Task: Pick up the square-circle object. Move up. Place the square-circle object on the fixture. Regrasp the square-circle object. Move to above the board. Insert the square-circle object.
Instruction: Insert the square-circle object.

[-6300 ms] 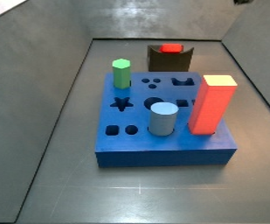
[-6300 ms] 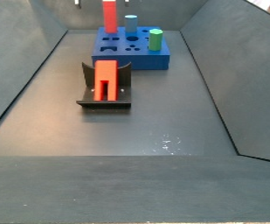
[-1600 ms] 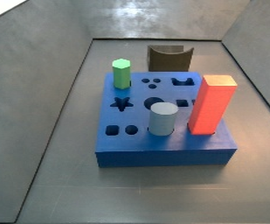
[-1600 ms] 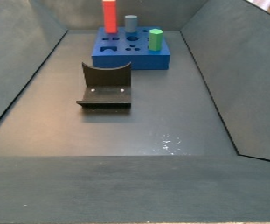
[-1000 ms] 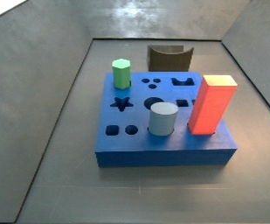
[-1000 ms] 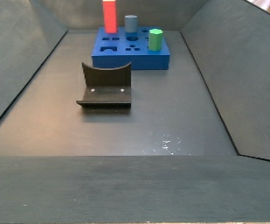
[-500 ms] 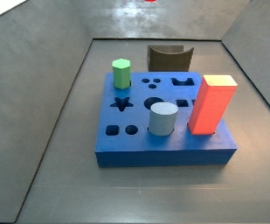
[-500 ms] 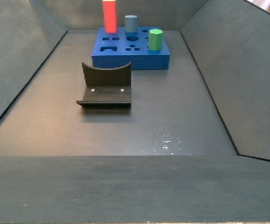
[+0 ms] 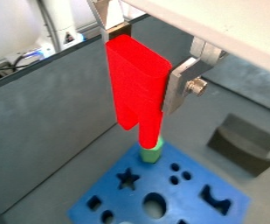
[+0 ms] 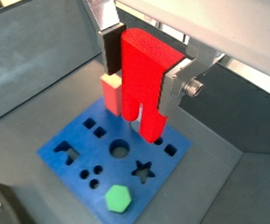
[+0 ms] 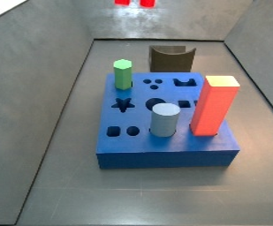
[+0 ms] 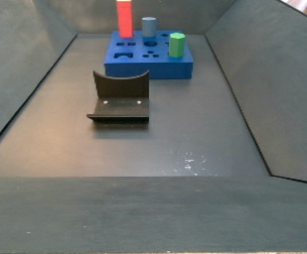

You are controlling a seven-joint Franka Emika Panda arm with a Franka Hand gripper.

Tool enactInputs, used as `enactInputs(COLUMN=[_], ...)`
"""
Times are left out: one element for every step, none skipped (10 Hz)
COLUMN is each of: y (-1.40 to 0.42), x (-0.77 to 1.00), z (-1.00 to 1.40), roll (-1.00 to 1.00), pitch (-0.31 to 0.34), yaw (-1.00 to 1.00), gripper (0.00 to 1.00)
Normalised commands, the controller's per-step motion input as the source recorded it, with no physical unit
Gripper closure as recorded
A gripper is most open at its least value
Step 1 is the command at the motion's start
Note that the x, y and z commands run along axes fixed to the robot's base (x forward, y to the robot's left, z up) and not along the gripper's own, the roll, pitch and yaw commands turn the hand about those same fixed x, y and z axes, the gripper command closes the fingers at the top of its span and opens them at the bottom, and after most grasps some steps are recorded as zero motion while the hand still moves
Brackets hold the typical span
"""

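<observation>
The square-circle object (image 9: 137, 83) is a bright red blocky peg, and my gripper (image 9: 145, 63) is shut on it, a silver finger (image 9: 179, 80) on either side. It hangs high over the blue board (image 10: 148, 156), as both wrist views show (image 10: 143, 74). In a side view only its lower end (image 11: 135, 3) pokes in at the upper edge, above the far wall. The dark fixture (image 11: 171, 58) behind the board has nothing on it, as the low side view also shows (image 12: 120, 96). My gripper is out of that view.
Three pegs stand in the board (image 11: 168, 157): a green hexagonal one (image 11: 123, 73), a grey cylinder (image 11: 164, 119) and a tall red-orange block with a pale top (image 11: 216, 106). Star, round and square holes are open. Grey sloping walls enclose the floor.
The red object lay on the fixture 6.3 s ago and was gone from it by 1.6 s ago. Over the last half second more of its lower end has come into view at the top.
</observation>
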Motion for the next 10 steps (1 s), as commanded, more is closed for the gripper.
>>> enactInputs(y=[-0.33, -0.37, -0.06, 0.00, -0.16, -0.13, -0.29, -0.31, -0.15, 0.00], x=[0.00, 0.00, -0.03, -0.07, 0.00, 0.25, 0.29, 0.36, 0.00, 0.00], z=[-0.65, -0.74, -0.81, 0.00, -0.27, -1.00, -1.00, -1.00, -0.68, -0.02], roll=[0.00, 0.00, -0.11, 0.00, 0.00, -0.02, 0.00, 0.00, -0.06, 0.00], pitch=[0.137, 0.113, 0.000, -0.029, -0.139, -0.009, 0.000, 0.000, -0.016, 0.000], yaw=[0.70, 0.67, 0.53, 0.03, 0.04, 0.13, 0.16, 0.17, 0.02, 0.00], gripper=[1.00, 1.00, 1.00, 1.00, 1.00, 1.00, 1.00, 1.00, 1.00, 1.00])
